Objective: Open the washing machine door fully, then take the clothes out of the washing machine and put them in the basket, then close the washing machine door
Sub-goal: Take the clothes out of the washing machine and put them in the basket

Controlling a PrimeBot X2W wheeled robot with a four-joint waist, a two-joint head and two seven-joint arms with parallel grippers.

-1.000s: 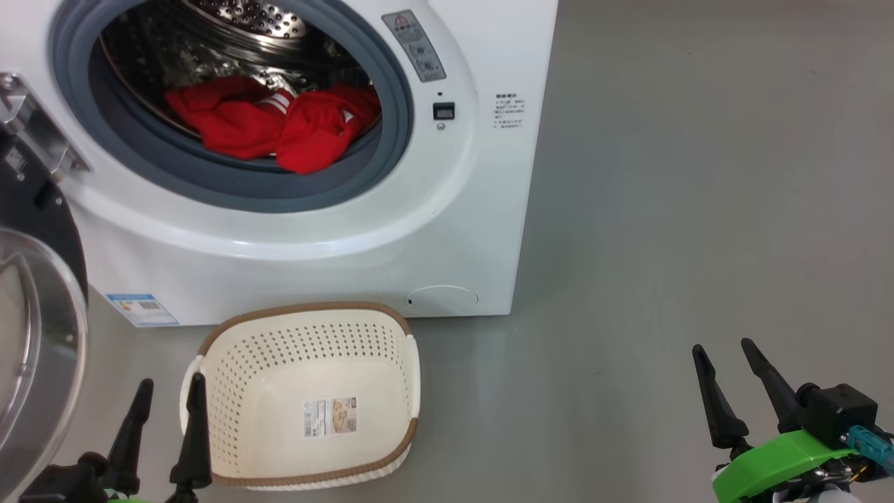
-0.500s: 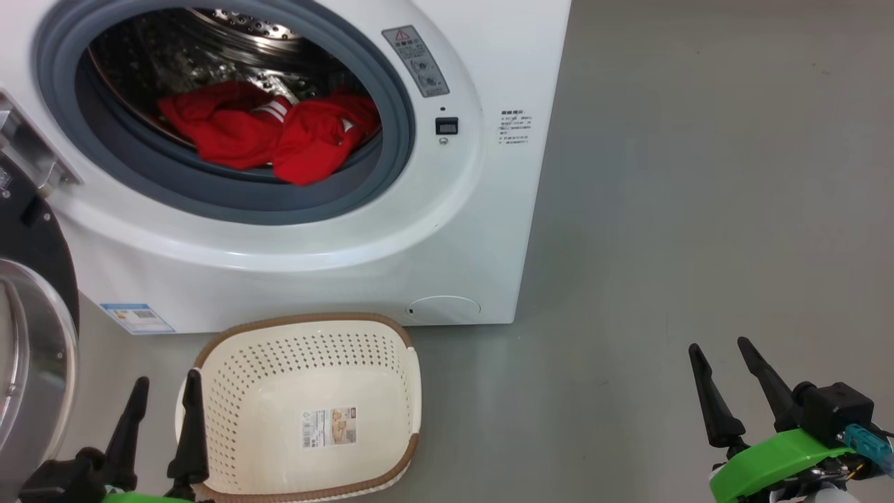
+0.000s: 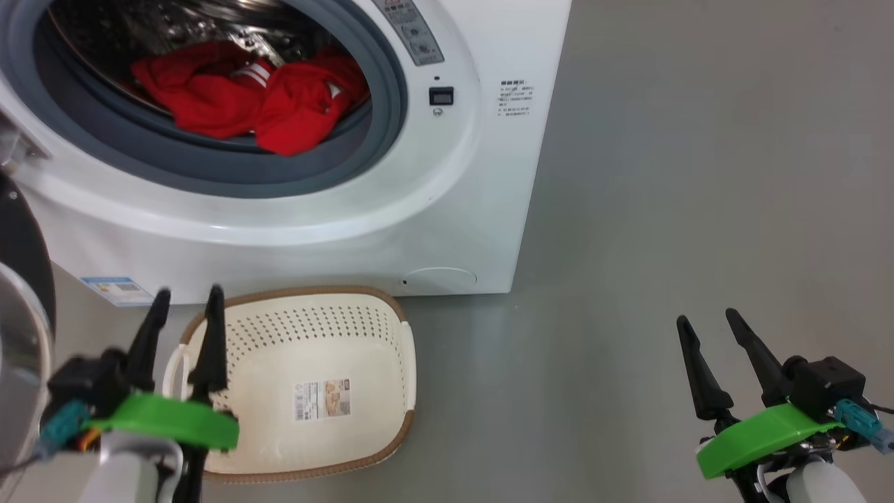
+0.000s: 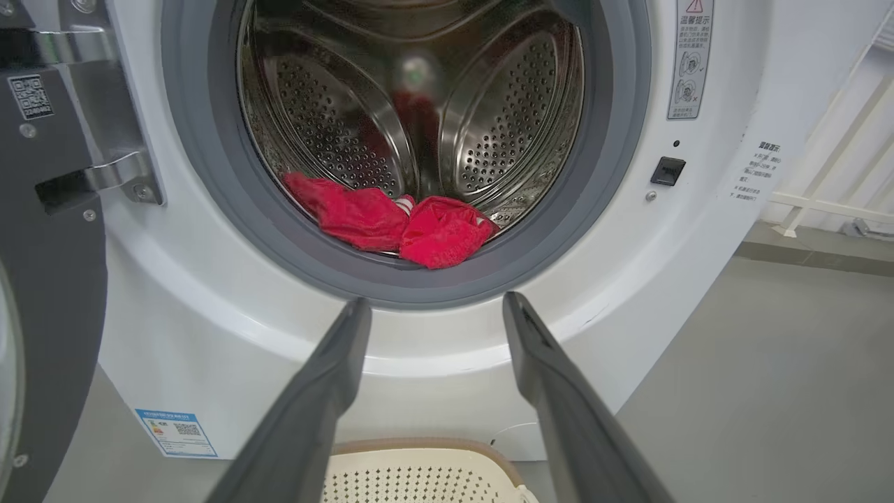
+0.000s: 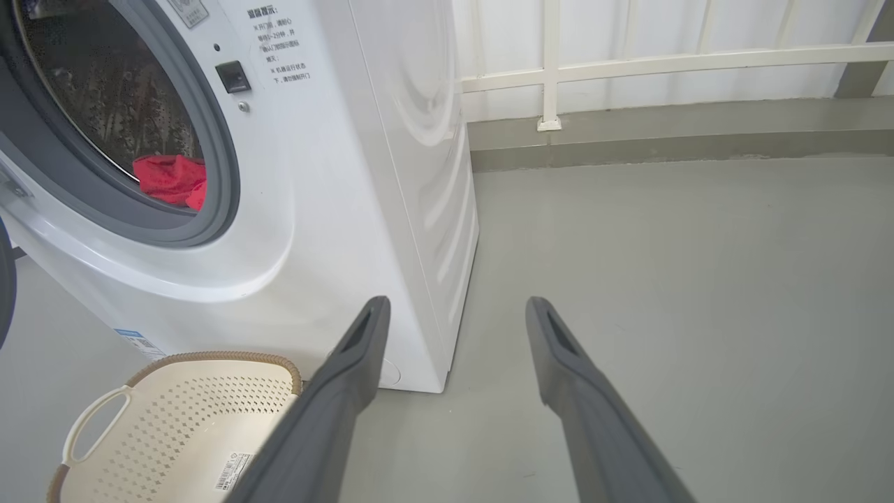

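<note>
**A:** What changed?

**B:** Your left claw (image 3: 189, 291) has moved toward the drum (image 4: 489, 126), fingers spread and empty. The right claw (image 3: 706, 316) is spread too, holding nothing. The door (image 3: 24, 251) is swung wide, so I'd reach in next.

**A:** And the load?

**B:** The soft red clothes (image 3: 244, 105) lie crumpled at the perforated steel drum's lip, against the grey rubber ring (image 3: 230, 178). The holed plastic basket (image 3: 307, 293) waits below.

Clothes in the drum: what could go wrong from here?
1. The clothes lie in two bunched red lumps; the open left end effector may pinch just one.
2. One lump drapes over the grey rubber ring and could snag there.
3. The washing machine door stands close beside that arm; a swing might clip it.
</note>
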